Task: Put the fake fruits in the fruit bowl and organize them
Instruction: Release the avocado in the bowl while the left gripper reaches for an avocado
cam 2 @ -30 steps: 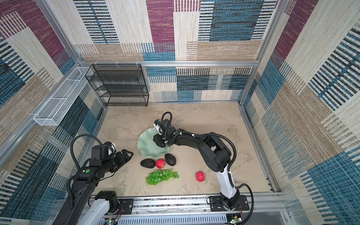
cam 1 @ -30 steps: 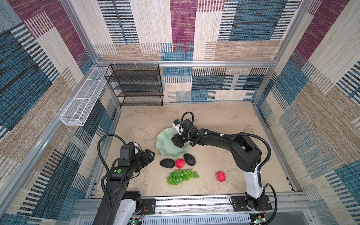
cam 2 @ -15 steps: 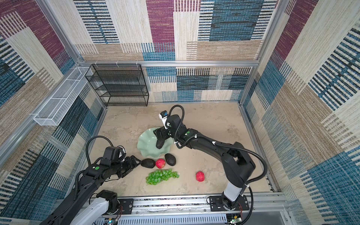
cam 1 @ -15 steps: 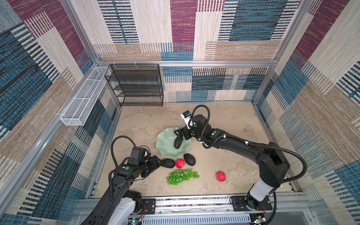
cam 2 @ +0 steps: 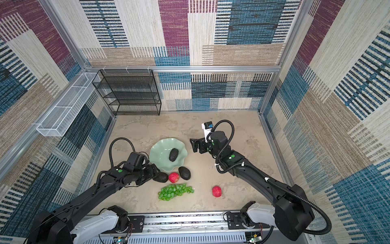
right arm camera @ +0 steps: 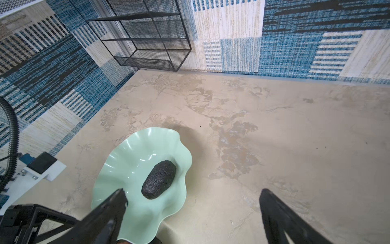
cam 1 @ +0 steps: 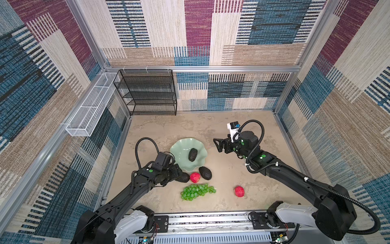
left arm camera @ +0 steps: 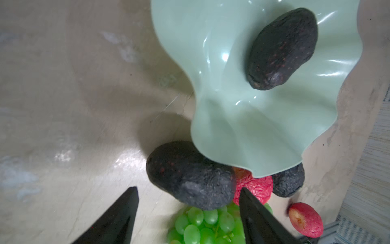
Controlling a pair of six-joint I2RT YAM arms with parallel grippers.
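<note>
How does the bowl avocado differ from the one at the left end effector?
Bowl avocado lies inside the bowl; near avocado lies on the table at its rim. Bowl avocado sits alone; near avocado is just ahead of the open left end effector. Both dark, bumpy.

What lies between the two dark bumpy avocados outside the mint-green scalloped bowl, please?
A small red-pink textured round fruit, seen in both top views, between the left avocado and the right avocado.
</note>
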